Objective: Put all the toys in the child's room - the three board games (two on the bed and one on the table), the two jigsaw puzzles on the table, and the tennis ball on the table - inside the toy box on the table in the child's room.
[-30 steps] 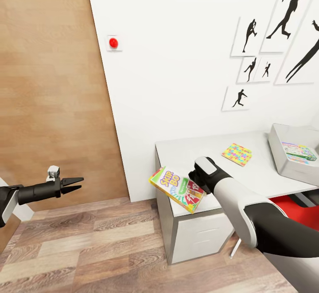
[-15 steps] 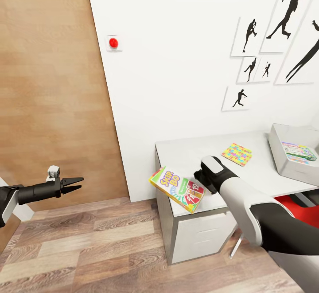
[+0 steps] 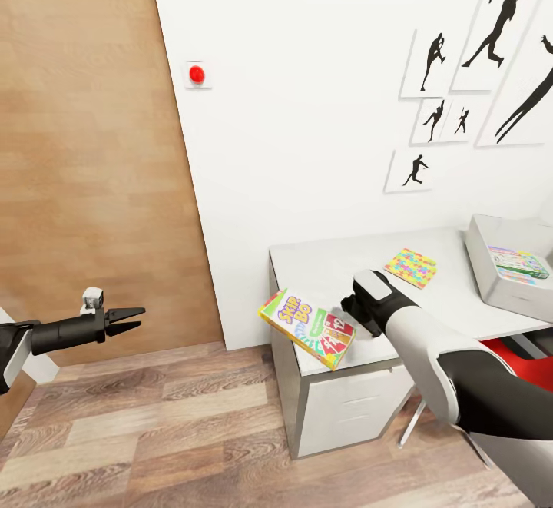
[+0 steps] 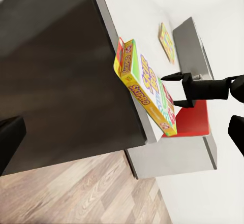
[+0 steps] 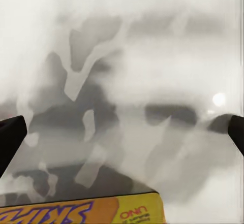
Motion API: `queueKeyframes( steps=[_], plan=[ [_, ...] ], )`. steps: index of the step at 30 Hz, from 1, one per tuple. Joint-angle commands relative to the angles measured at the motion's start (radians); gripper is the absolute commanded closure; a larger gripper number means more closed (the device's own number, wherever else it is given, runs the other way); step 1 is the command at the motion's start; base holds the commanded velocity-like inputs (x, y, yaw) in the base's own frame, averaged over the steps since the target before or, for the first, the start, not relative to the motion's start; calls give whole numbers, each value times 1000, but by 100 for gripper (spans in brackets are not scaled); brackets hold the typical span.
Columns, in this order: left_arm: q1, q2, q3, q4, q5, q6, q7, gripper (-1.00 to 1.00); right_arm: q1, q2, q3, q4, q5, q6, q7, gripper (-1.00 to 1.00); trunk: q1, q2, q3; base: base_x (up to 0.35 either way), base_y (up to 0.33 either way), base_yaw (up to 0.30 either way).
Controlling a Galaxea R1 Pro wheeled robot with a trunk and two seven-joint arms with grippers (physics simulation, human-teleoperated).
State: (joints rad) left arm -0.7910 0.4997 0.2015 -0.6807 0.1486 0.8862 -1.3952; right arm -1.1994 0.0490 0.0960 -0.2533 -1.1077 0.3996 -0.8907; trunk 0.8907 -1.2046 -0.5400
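The green-yellow Skip-Bo board game (image 3: 307, 329) lies tilted on the table (image 3: 330, 262), at its left end, and overhangs the corner. My right gripper (image 4: 175, 89) is open just beside the box, both fingers pointing at it and holding nothing. The right wrist view shows that box's yellow edge (image 5: 76, 213) below the spread fingers. A jigsaw puzzle (image 3: 411, 267) lies flat further along the table. The light grey toy box (image 3: 491, 277) stands at the right with a pale board game (image 3: 521, 263) inside. My left gripper (image 3: 127, 320) hangs open and empty out over the floor, far to the left.
A white drawer cabinet (image 3: 346, 408) sits under the table's left end. A red chair (image 3: 514, 358) is tucked under the table at the right. A wood-panelled wall (image 3: 92, 147) and plank floor (image 3: 169, 431) lie to the left. A red button (image 3: 197, 74) is on the white wall.
My right arm has drawn back to the right, away from the Skip-Bo box, which stays where it was. The left arm has not moved.
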Motion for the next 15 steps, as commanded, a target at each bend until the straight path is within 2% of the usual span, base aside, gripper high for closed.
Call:
queueKeyframes(
  steps=[1,4,6,9,11,15],
  plan=[
    [-1,0,0,0,2,10,-2,-100,-1,-2,13,-9,1,11,-7,-100,0,0,-1,0,0,0],
    [-1,0,0,0,1,10,-2,-100,-7,-6,15,-63,2,21,-10,-100,0,0,-1,0,0,0],
    [-1,0,1,0,1,10,-2,-100,-8,-19,17,-126,1,52,-23,-100,0,0,-1,0,0,0],
    [-1,0,1,0,0,10,-2,-100,-6,-47,15,-235,-1,137,-66,-100,0,0,-1,0,0,0],
    [-1,0,1,0,0,10,-2,-100,-6,-57,14,-278,-3,170,-86,-100,0,0,-1,0,0,0],
    [-1,0,1,0,1,10,-2,-100,-3,-81,12,-455,-9,271,-119,-100,0,0,-1,0,0,0]
  ],
)
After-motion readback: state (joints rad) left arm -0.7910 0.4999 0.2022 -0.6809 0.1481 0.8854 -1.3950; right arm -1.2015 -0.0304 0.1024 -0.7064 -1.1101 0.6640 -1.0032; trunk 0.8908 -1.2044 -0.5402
